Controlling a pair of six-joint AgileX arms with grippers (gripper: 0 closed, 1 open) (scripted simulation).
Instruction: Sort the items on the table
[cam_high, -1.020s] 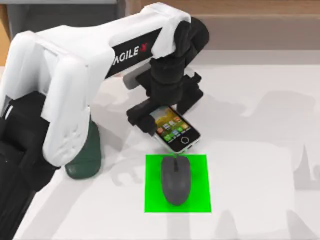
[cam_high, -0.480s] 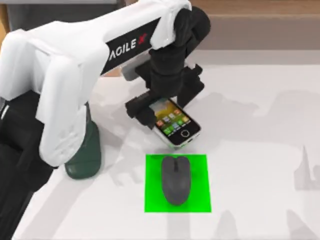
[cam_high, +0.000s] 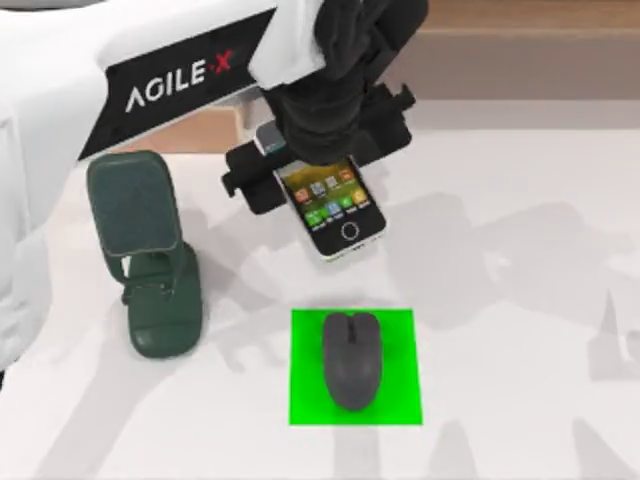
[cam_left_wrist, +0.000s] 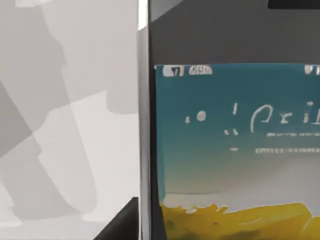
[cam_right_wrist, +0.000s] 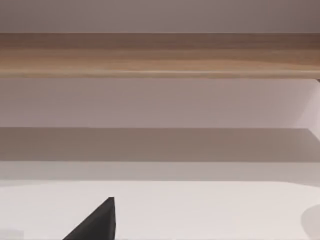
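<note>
Lighting even, bright, rendered look. Soft overlapping grey arm shadows across table (cam_high: 520, 300), several directions, so multiple light sources overhead. No glare. Left wrist view: smartphone (cam_left_wrist: 230, 150) close up, screen text smeared. Right wrist view evenly lit, soft.

A white-shelled left arm (cam_high: 60, 110) carries a black panel lettered "AGILE-X" in white with a red X; its wrist (cam_high: 345, 45) and left gripper (cam_high: 318, 165), fingers included, are chunky matte black.

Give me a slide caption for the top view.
Left gripper holds the smartphone above the table; mouse rests on green square.
</note>
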